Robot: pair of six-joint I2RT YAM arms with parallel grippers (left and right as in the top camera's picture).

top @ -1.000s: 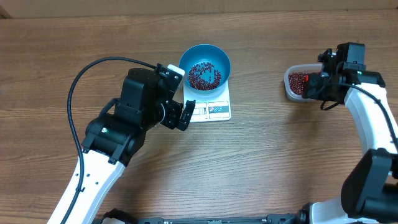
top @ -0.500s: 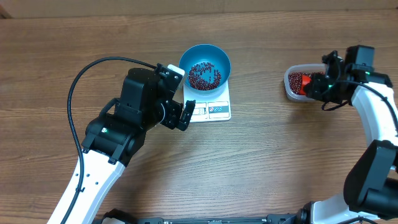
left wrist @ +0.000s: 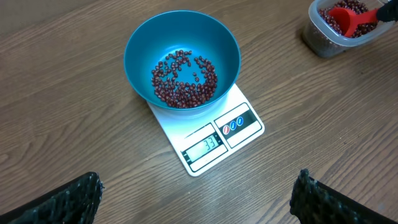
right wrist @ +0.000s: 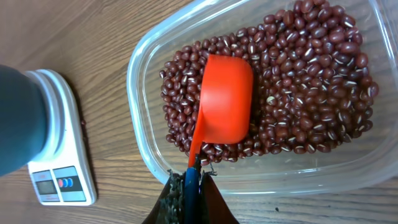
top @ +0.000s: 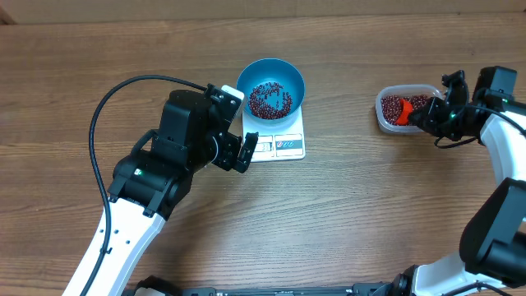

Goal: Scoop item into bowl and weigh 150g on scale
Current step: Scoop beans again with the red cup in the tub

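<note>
Right claw (right wrist: 190,182), clenched on the orange scoop (right wrist: 225,99) handle, has the cup straight ahead, in line with it, among the beans (right wrist: 311,74) in the clear tub (right wrist: 138,93); the blue bowl (left wrist: 143,50) sits on the scale (left wrist: 239,124), well apart to its left, near the released left claw (top: 246,152).

My two arms: white shells, black joints

On the left arm (top: 123,234) I see a long white plastic link. Above it sits a bulky black housing (top: 185,131) with a small green light (top: 138,173), and a thick black cable (top: 148,78) runs in a wide loop to the wrist. The left gripper (left wrist: 199,202) has black fingers (left wrist: 74,199) with a rough, dotted surface. The right arm (top: 503,156) has the same white curved link and a big rounded black joint (top: 493,238). The fingers of the right gripper (right wrist: 189,183) look dark and narrow.
</note>
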